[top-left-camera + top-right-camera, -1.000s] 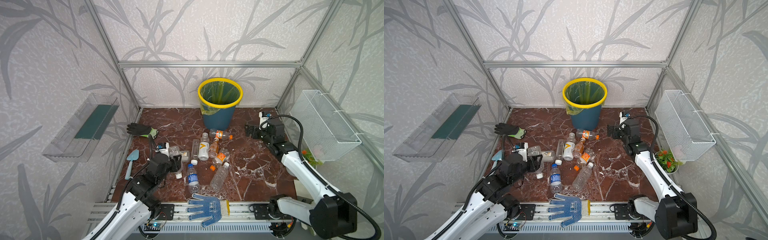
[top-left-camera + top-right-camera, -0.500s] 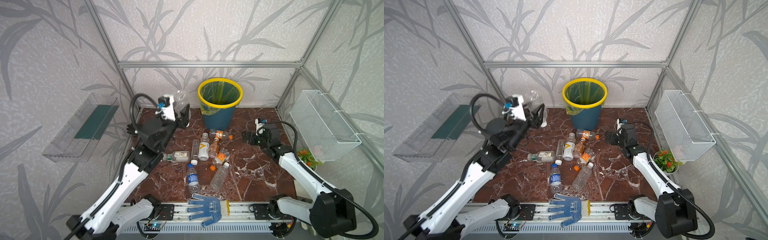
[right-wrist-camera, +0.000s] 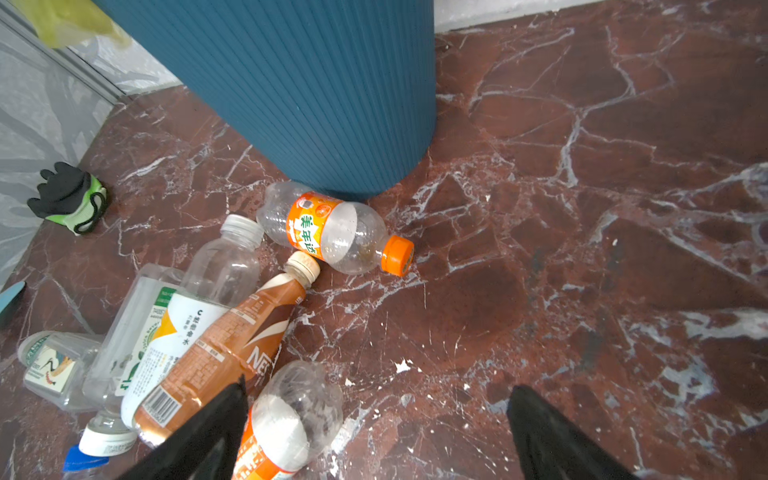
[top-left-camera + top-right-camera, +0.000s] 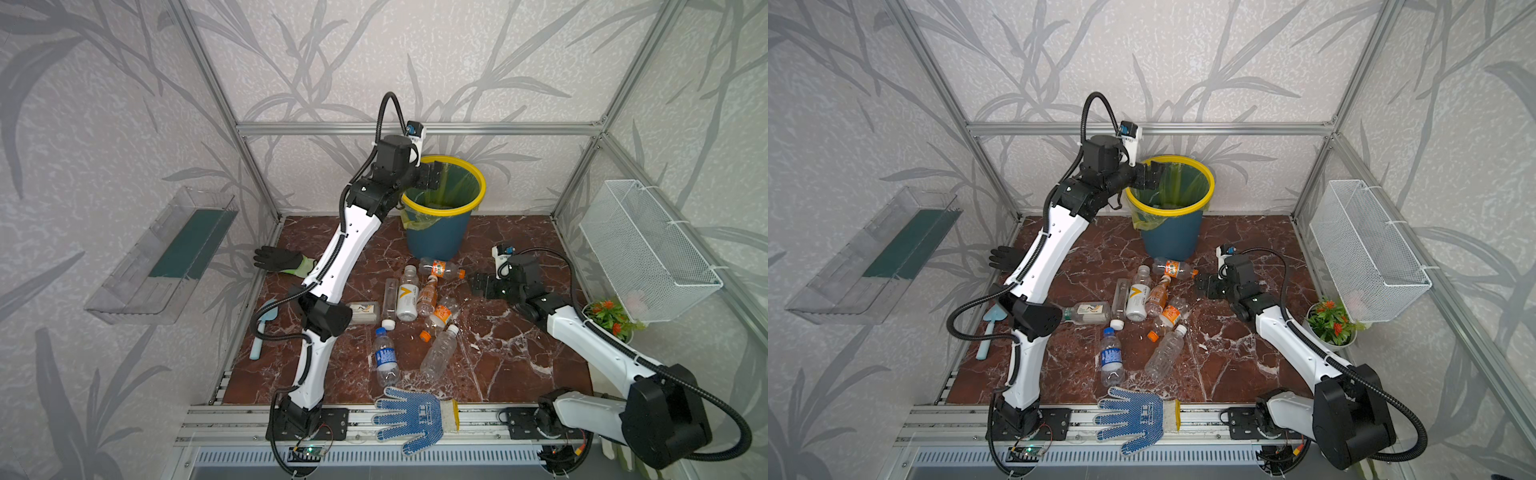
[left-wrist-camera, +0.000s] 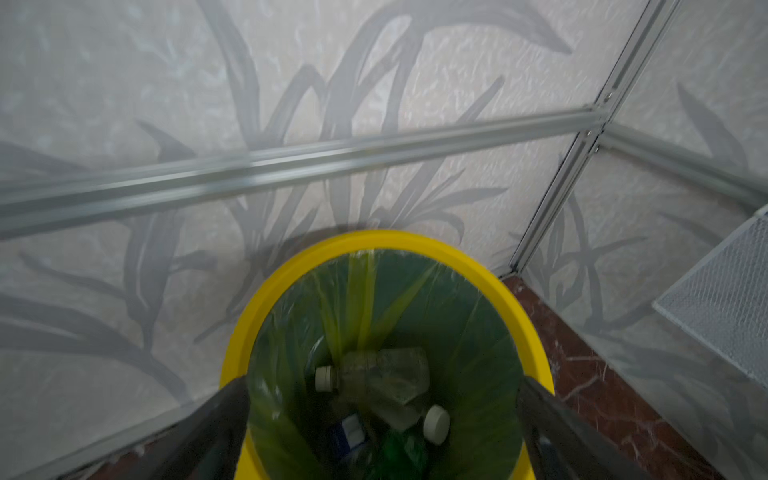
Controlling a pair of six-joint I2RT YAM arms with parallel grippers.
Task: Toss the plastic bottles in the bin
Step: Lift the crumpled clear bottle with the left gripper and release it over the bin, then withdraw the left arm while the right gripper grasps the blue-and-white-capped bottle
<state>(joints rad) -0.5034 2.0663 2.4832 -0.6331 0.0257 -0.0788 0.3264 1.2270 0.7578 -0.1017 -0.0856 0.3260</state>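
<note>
Bottles (image 4: 407,299) litter red-brown marble floor (image 4: 498,374) between leaf-patterned walls (image 4: 415,62)

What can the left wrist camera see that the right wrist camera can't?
Only the left wrist camera looks down inside the bin, where bottles lie on the green bag. Only the right wrist camera sees loose bottles lying outside and a black glove. Both show the bin and the marble floor.
</note>
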